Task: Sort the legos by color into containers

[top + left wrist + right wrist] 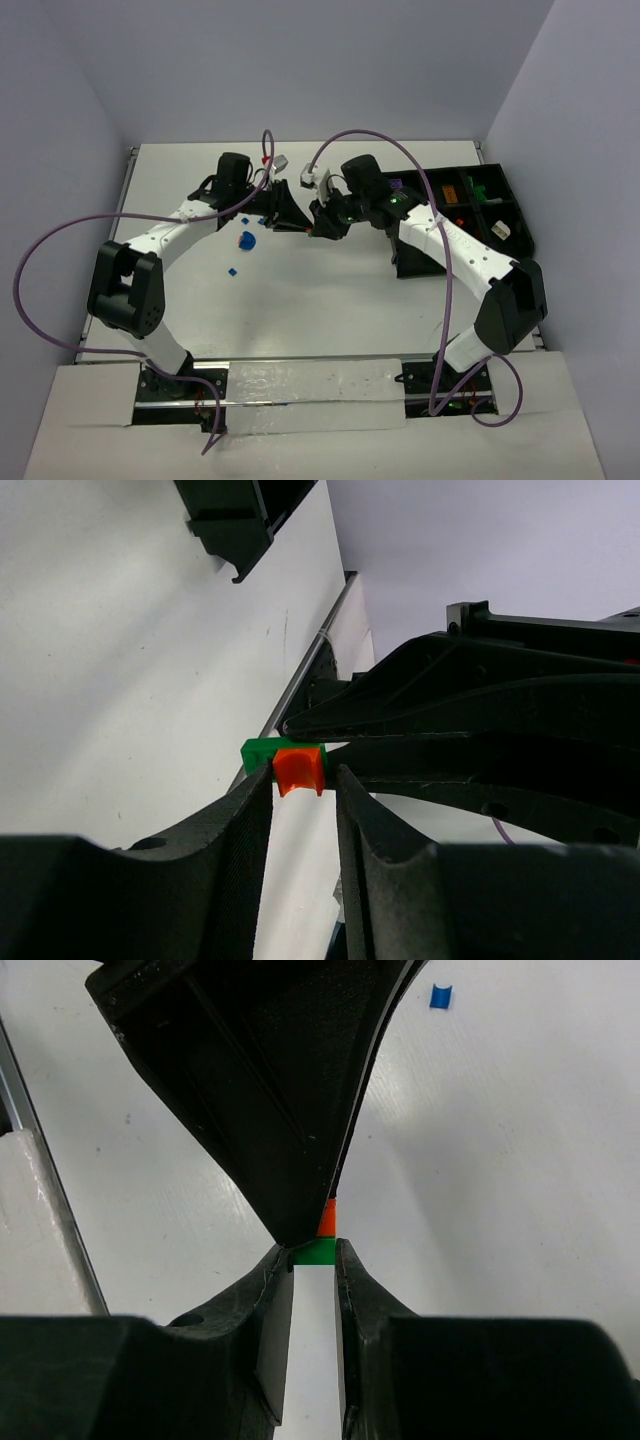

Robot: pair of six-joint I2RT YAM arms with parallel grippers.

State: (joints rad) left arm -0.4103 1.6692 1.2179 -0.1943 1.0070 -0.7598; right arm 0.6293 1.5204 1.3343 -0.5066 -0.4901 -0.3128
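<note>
An orange lego point(299, 768) and a green lego point(262, 750) are stuck together and held in the air between both grippers over the middle of the table. My left gripper point(303, 780) is part open around the orange lego. My right gripper point(314, 1253) is shut on the green lego point(318, 1251), with the orange lego point(327, 1218) just beyond it. In the top view the left gripper point(292, 216) and right gripper point(320, 222) meet tip to tip. The black compartment tray point(522, 228) stands at the right and holds purple, orange and green pieces.
A round blue piece point(246, 240) and a small blue brick point(232, 269) lie on the white table under the left arm. Another blue piece point(441, 996) shows in the right wrist view. Purple cables arch over both arms. Walls close in the table's sides.
</note>
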